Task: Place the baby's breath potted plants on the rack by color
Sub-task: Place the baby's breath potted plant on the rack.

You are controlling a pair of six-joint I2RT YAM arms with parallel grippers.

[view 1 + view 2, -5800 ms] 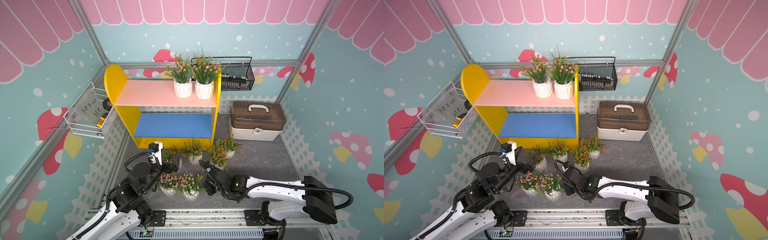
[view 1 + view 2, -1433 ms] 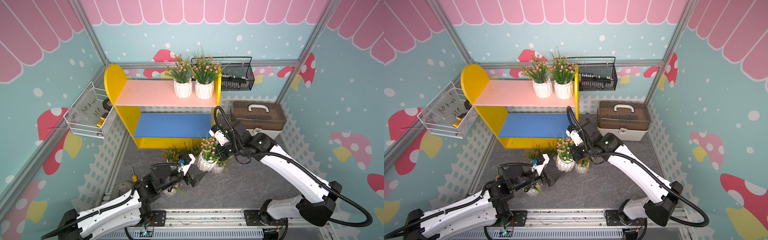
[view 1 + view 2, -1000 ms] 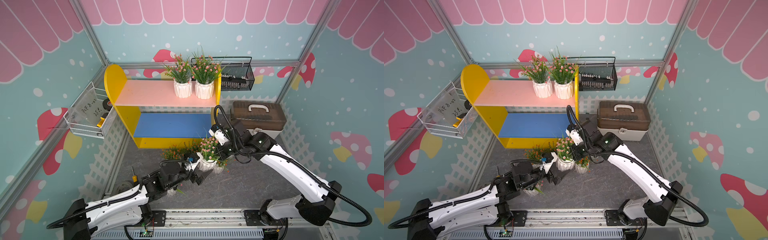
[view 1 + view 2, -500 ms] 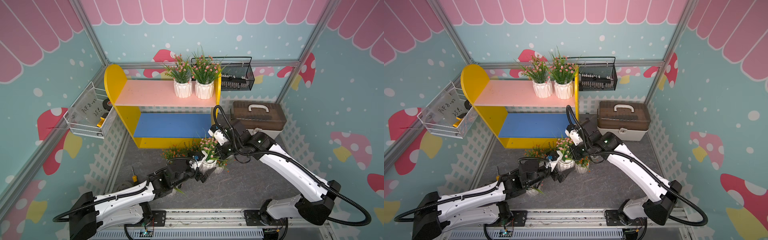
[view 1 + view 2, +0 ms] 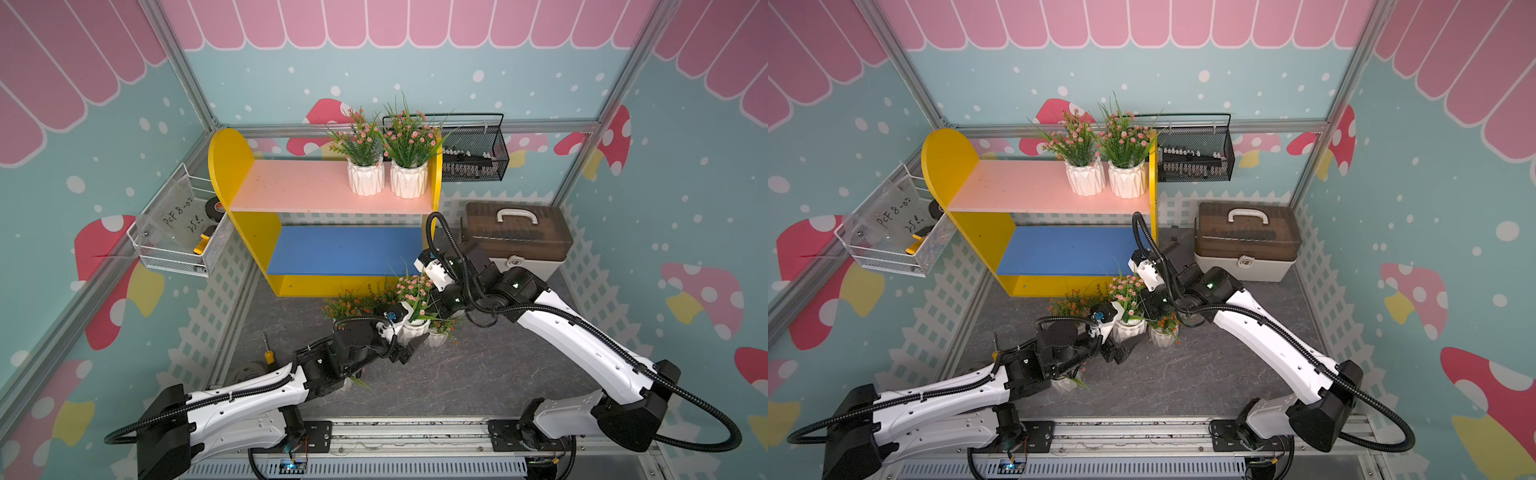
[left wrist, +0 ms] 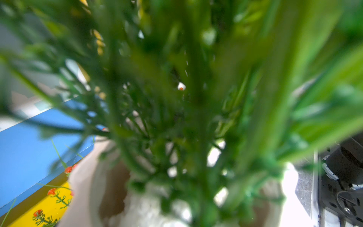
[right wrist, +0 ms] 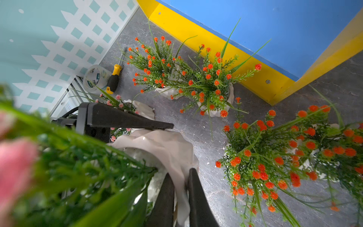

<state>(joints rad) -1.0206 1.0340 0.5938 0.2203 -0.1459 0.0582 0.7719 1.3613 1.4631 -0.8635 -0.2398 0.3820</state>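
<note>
1. I see right fingers (image 7: 167,196) pinching the rim of a pink baby's breath pot (image 7: 157,143), just near of the rack (image 5: 332,187), among orange-blossom pots (image 7: 212,86).
2. left fingers (image 7: 125,121) straddle that pot, one touching it; can't tell if clamped.

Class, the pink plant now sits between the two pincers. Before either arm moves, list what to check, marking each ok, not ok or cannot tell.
1. Rim of the pink plant's pot pinched by the right pincer: ok.
2. Firm hold by the left pincer: cannot tell; one finger touches the pot's side, the other is hidden.
3. Room on the pink shelf beside the two plants there: ok.
4. Room on the blue shelf for the orange plants: ok.
</note>
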